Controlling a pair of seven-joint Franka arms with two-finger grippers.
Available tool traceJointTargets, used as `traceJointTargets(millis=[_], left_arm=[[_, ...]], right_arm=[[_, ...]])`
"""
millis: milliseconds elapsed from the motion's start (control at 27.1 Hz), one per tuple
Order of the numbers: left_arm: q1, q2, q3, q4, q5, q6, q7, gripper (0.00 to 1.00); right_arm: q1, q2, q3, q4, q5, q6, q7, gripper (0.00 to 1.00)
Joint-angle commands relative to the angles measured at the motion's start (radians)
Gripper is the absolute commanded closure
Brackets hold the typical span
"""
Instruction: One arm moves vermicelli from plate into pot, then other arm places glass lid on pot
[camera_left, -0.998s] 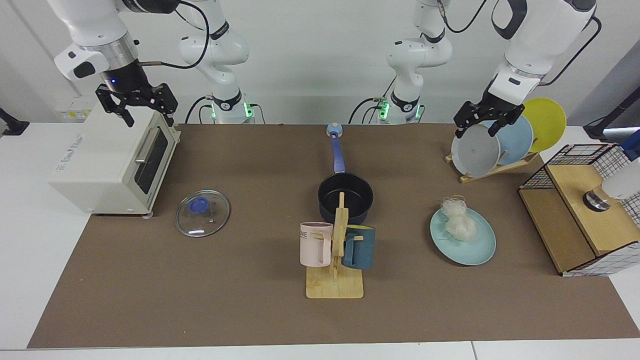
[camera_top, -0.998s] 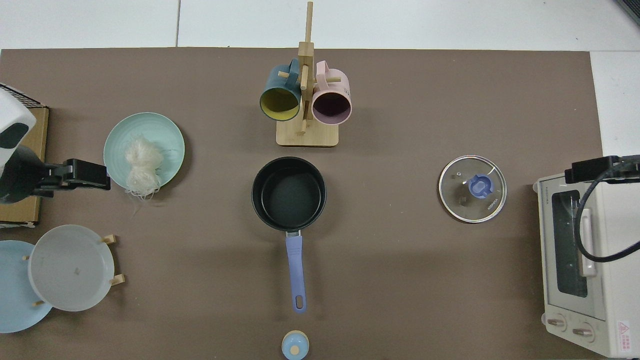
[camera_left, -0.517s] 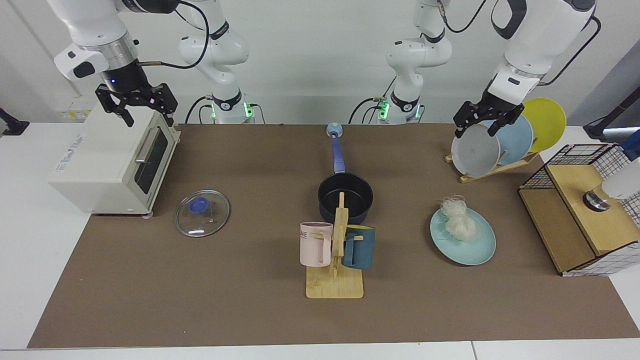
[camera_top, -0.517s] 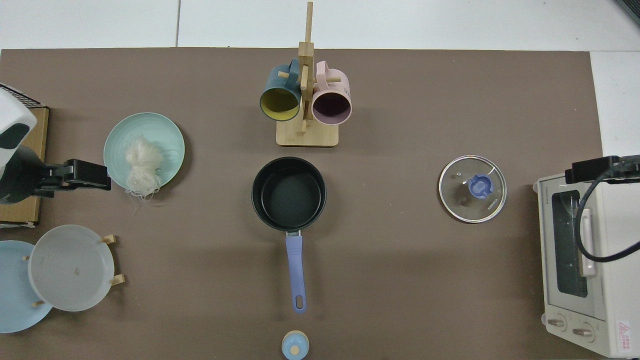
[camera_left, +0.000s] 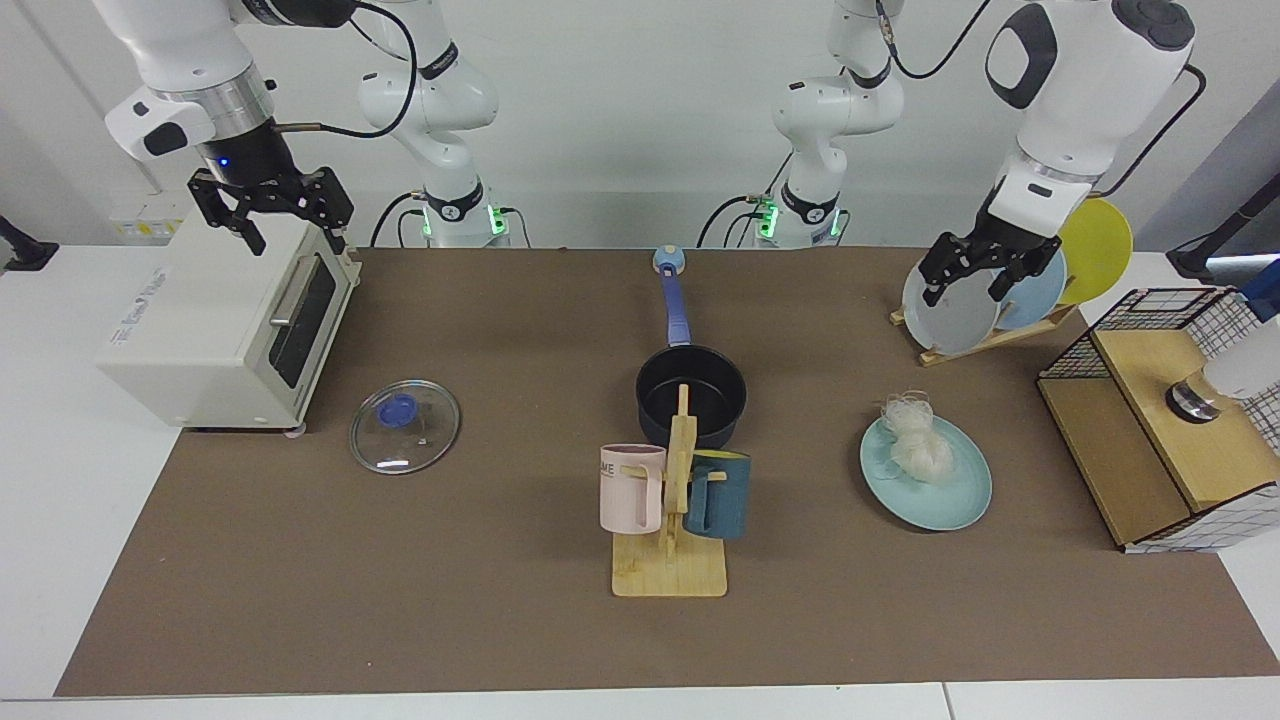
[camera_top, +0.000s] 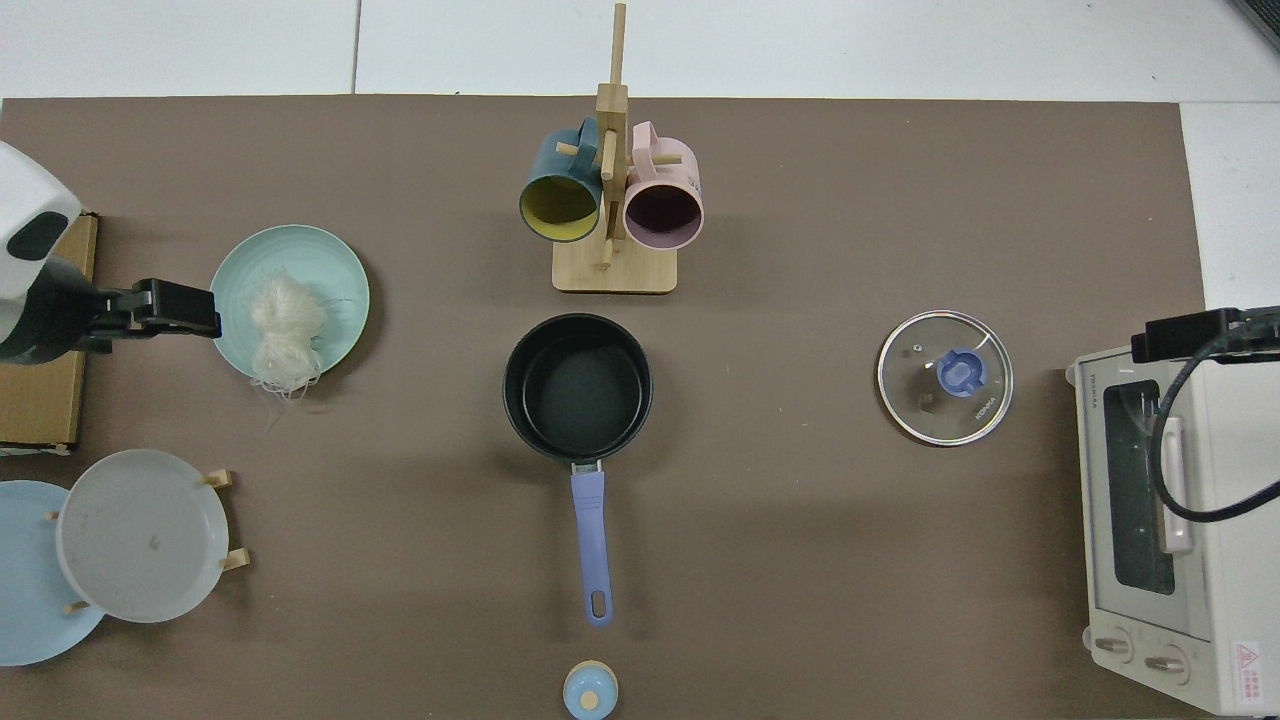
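The vermicelli (camera_left: 915, 442) (camera_top: 285, 322) lies as a whitish tangle on the teal-green plate (camera_left: 945, 495) (camera_top: 310, 250), with a few strands over its rim. At mid-table the black pot (camera_left: 690, 395) (camera_top: 577, 385) stands empty, its blue handle (camera_top: 590, 540) pointing towards the arm bases. The glass lid (camera_left: 405, 428) (camera_top: 945, 377) lies flat on the mat near the toaster oven. My left gripper (camera_left: 963, 290) (camera_top: 172, 307) hangs open and empty, high beside the plate and in front of the plate rack. My right gripper (camera_left: 297, 238) (camera_top: 1190, 335) waits open above the toaster oven.
A wooden mug tree (camera_left: 670, 560) holds a pink mug (camera_left: 630, 487) and a dark blue mug (camera_left: 718, 495) just in front of the pot. A rack (camera_left: 985, 340) holds grey, sky-blue and yellow plates. A toaster oven (camera_left: 215, 320) and a wooden wire-sided box (camera_left: 1165, 440) flank the mat.
My left gripper has come down and moved along the plate's side, away from the rack. The right arm has barely moved. Vermicelli, pot and lid are unchanged.
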Motion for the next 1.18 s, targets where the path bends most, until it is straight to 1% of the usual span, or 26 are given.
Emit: traceJointTargets(millis=[0, 148, 259, 333, 406, 480, 628, 739, 887, 998, 1145], left_arm=[[0.025, 0.111, 0.011, 0.121, 0.032, -0.002, -0.002, 0.00], [0.042, 0.177, 0.011, 0.153, 0.032, 0.018, -0.004, 0.00], [0.045, 0.222, 0.011, 0.155, 0.030, 0.068, -0.007, 0.00], [0.053, 0.229, 0.012, 0.145, 0.030, 0.090, -0.007, 0.00], [0.088, 0.229, 0.012, 0.142, 0.029, 0.102, -0.002, 0.00], [0.102, 0.240, 0.011, 0.135, 0.027, 0.110, -0.002, 0.00], [0.096, 0.303, 0.009, 0.115, 0.030, 0.182, -0.013, 0.00], [0.097, 0.317, 0.009, 0.095, 0.030, 0.211, -0.063, 0.00], [0.096, 0.330, 0.008, 0.069, 0.030, 0.249, -0.083, 0.00], [0.074, 0.334, 0.006, 0.008, 0.032, 0.308, -0.119, 0.00], [0.044, 0.344, 0.006, -0.080, 0.032, 0.404, -0.174, 0.00]], right_arm=[[-0.002, 0.038, 0.006, -0.007, 0.005, 0.049, -0.002, 0.00], [-0.001, 0.077, 0.014, -0.002, 0.011, 0.078, -0.002, 0.00], [-0.001, 0.117, 0.020, -0.006, 0.011, 0.136, -0.003, 0.00], [0.004, 0.128, 0.022, -0.013, 0.013, 0.179, -0.014, 0.00], [0.024, 0.150, 0.028, -0.019, 0.010, 0.204, -0.011, 0.00], [0.029, 0.169, 0.028, -0.027, 0.011, 0.230, -0.008, 0.00], [0.027, 0.212, 0.028, -0.058, 0.014, 0.288, -0.014, 0.00], [0.029, 0.242, 0.028, -0.071, 0.014, 0.332, -0.014, 0.00], [0.029, 0.260, 0.037, -0.117, 0.016, 0.392, -0.022, 0.00], [0.029, 0.277, 0.039, -0.157, 0.014, 0.447, -0.025, 0.00], [0.029, 0.291, 0.039, -0.219, 0.014, 0.497, -0.022, 0.00]])
